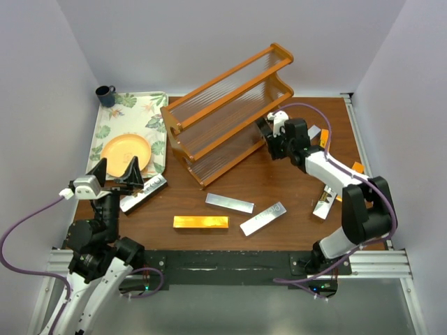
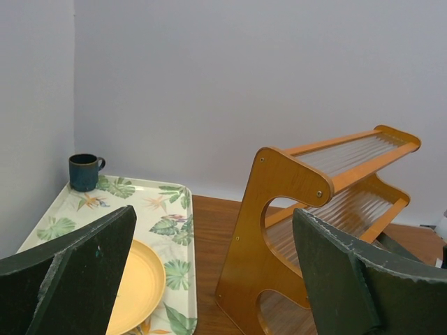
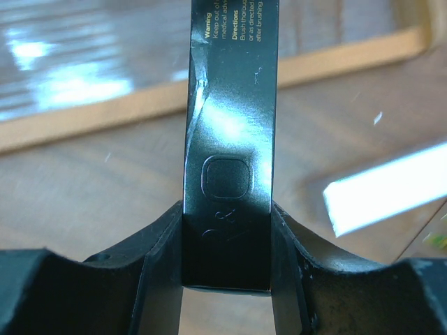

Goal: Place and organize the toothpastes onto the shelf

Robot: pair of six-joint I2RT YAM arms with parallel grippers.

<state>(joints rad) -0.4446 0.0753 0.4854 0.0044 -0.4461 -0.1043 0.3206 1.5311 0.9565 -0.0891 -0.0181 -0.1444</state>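
Pale walls enclose a brown wooden table on which the stepped shelf stands at an angle, with no carton showing on its ribbed tiers in the overhead view.

1. Right gripper: the fingers are clamped on the end of a dark toothpaste carton. The carton projects forward over the table toward the shelf's lowest wooden rail, at the shelf's right end.
2. Left gripper: the fingers are spread wide and hold nothing. It hangs beside the floral tray, above a silver carton.
3. On the table lie two more silver cartons and an orange-gold carton; others lie near the right arm.

Step in hand, as judged: delivery of the first carton to the shelf. The next move calls for carrying the dark carton over the front rail, aligning it along a tier, lowering it onto the slats, then releasing it.
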